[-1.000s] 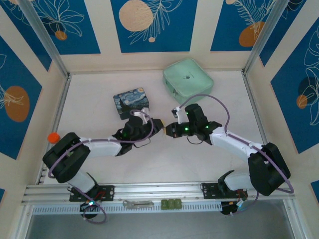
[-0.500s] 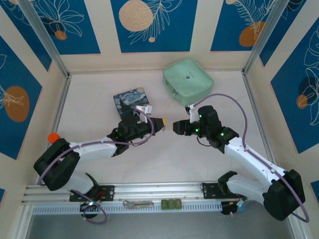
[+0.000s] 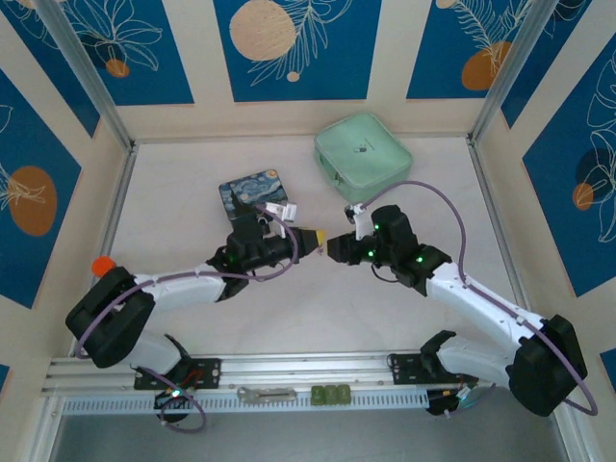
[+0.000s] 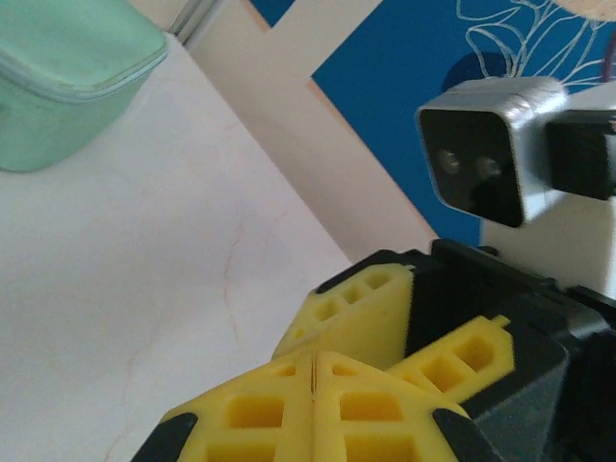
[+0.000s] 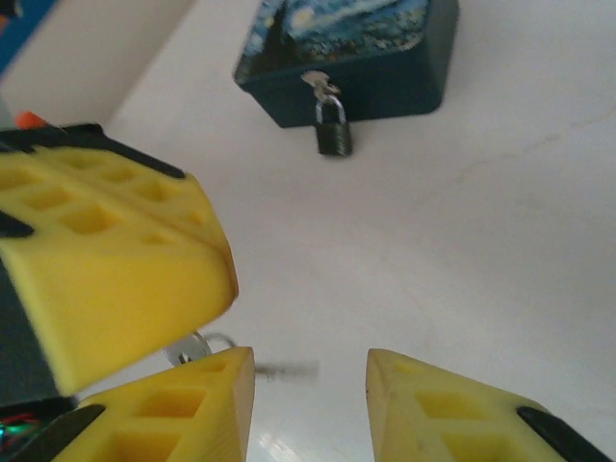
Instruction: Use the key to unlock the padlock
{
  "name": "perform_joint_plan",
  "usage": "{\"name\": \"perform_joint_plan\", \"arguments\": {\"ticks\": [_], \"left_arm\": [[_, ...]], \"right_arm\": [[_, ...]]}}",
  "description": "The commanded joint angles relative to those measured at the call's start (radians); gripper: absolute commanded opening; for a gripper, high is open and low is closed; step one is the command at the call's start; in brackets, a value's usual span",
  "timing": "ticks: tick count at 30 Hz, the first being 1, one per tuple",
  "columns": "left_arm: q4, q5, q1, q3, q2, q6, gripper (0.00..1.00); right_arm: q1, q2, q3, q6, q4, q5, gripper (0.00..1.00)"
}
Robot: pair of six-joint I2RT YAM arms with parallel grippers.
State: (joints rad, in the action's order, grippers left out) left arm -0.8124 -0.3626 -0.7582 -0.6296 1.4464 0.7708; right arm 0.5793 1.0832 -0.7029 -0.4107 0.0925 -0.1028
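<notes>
Surroundings: pale marbled bench walled by cream panels with blue flower prints; an aluminium rail runs along the near edge

Tin: a blue-and-yellow painted tin box lies left of centre toward the back; a mint-green zip case lies to its right, well apart from it

Padlock: the padlock hangs by its thin shackle from the hasp on the tin's front wall; its dark body reaches down to the bench; the shackle looks closed in the right wrist view

Left pincer: clenched; in the left wrist view its yellow fingers press flat together with only a hairline seam between them; it is held above the middle of the bench, just in front of the tin, pointing right

Key: the key shows as a small silvery ring peeping out beneath the left pincer's tip, pinched there and off the bench; a grey streak beside it is too blurred to read; the padlock is well apart from it, farther back

Right pincer: released; its two yellow fingers stand spread with a clear gap; it meets the left pincer tip to tip; one finger sits just under the ring, though whether it touches cannot be told

Edges: an orange ball lies by the left rail; a flat grey tool and a row of green blocks lie on the near rail
</notes>
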Motion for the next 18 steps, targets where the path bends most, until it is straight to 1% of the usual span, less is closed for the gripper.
{"name": "perform_joint_plan", "arguments": {"ticks": [1,4,9,15,18], "left_arm": [[-0.128,-0.066,0.015,-0.006,0.03,0.059,0.0],[-0.156,-0.082,0.016,-0.012,0.044,0.084,0.0],[-0.207,-0.064,0.017,0.002,0.054,0.115,0.0],[-0.31,-0.069,0.014,0.009,0.09,0.195,0.0],[-0.356,-0.07,0.014,0.017,0.108,0.228,0.0]], "right_arm": [[-0.045,0.004,0.021,-0.052,-0.175,-0.255,0.35],[-0.043,0.022,-0.009,-0.045,-0.168,-0.322,0.35],[-0.047,0.042,0.004,-0.049,-0.17,-0.344,0.31],[-0.049,0.081,0.036,-0.114,-0.279,-0.376,0.3],[-0.054,0.087,0.041,-0.126,-0.309,-0.368,0.23]]}}
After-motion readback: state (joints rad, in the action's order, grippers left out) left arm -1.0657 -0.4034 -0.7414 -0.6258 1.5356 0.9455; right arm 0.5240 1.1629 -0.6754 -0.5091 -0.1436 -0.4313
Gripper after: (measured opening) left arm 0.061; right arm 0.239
